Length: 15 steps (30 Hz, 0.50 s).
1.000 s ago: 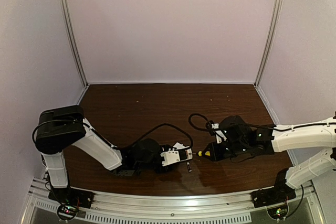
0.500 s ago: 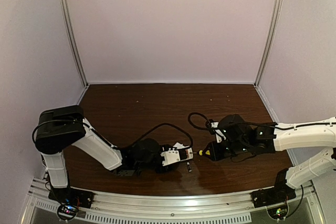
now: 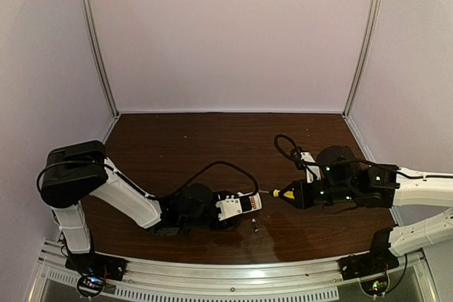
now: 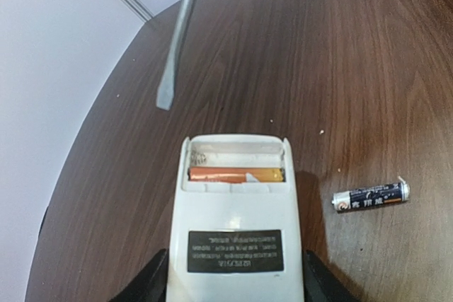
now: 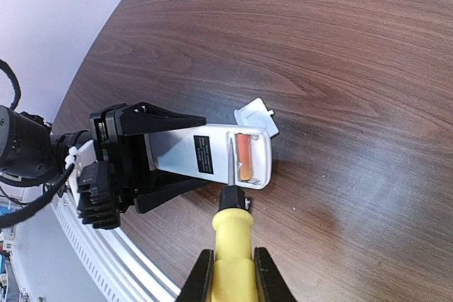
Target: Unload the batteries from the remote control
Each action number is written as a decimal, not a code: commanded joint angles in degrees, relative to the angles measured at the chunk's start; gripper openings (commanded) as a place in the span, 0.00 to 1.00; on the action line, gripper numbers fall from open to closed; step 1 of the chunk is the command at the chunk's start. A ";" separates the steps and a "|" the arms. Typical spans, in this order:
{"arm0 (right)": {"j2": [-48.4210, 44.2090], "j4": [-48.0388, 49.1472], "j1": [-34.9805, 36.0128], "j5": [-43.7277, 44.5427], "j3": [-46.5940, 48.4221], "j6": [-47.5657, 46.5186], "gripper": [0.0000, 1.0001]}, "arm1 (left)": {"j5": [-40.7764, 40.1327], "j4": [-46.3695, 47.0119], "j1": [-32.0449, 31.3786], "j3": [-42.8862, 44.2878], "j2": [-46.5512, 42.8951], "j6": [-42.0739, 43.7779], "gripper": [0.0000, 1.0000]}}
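My left gripper (image 4: 236,293) is shut on the white remote control (image 4: 236,224), holding it back side up by its long edges, low over the table. Its end compartment is uncovered. One orange battery (image 4: 236,174) lies in it, and the slot beside that battery is bare. A dark battery (image 4: 370,196) with a pale end lies on the wood to the remote's right, also seen from above as a dark battery (image 3: 255,226). My right gripper (image 5: 232,274) is shut on a yellow-handled screwdriver (image 5: 232,242). Its blade tip (image 4: 165,100) hangs a short way beyond the remote's open end, not touching it.
A small white cover piece (image 5: 256,117) lies on the table just past the remote's end. The dark wooden table (image 3: 212,146) is walled in pale panels at the back and sides. A metal rail (image 3: 233,274) runs along the near edge by both arm bases.
My right arm has drawn back to the right with the screwdriver, taking its tip away from the remote's end. The left gripper and remote have turned slightly.
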 commanded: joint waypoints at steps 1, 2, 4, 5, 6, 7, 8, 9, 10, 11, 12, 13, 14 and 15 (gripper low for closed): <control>-2.22 1.01 0.29 1.68 -1.70 0.02 0.00 | -0.90 4.89 -0.37 -1.42 -3.04 -1.31 0.00; -2.57 0.99 0.30 1.49 -1.68 0.02 0.00 | -0.95 5.37 -0.31 -1.71 -3.30 -1.41 0.00; -3.55 0.93 0.29 0.99 -1.43 0.12 0.00 | -1.41 6.57 -0.37 -2.32 -3.79 -1.67 0.00; -3.87 0.91 0.25 0.82 -1.37 0.18 0.00 | -1.83 6.99 -0.33 -2.54 -4.01 -1.81 0.00; -4.20 0.74 0.27 0.72 -1.29 0.26 0.00 | -2.28 7.53 -0.32 -2.70 -4.20 -1.98 0.00; -4.46 0.54 0.29 0.70 -1.18 0.28 0.00 | -2.69 8.18 -0.37 -2.94 -4.33 -2.18 0.00; -4.68 0.24 0.25 0.59 -1.14 0.30 0.00 | -3.07 8.78 -0.35 -3.14 -4.43 -2.55 0.00; -4.82 -0.04 0.25 0.59 -1.14 0.28 0.00 | -3.27 9.35 -0.37 -3.38 -4.72 -2.83 0.00; -5.05 -0.19 0.25 0.71 -1.21 0.36 0.00 | -3.23 9.81 -0.32 -3.64 -4.85 -3.06 0.00; -5.34 -0.25 0.25 0.93 -1.38 0.51 0.00 | -3.31 10.38 -0.37 -3.99 -5.07 -3.27 0.00; -5.63 -0.08 0.25 0.95 -1.75 0.62 0.00 | -3.36 11.00 -0.37 -4.38 -5.28 -3.55 0.00; -5.90 0.19 0.25 1.07 -2.10 0.84 0.00 | -3.41 11.87 -0.37 -5.00 -5.63 -3.77 0.00; -6.09 0.62 0.26 1.12 -2.38 0.96 0.00 | -3.79 12.99 -0.37 -5.58 -6.00 -4.08 0.00; -6.27 0.82 0.31 1.25 -2.53 1.10 0.00 | -3.83 13.82 -0.37 -6.25 -6.54 -4.35 0.00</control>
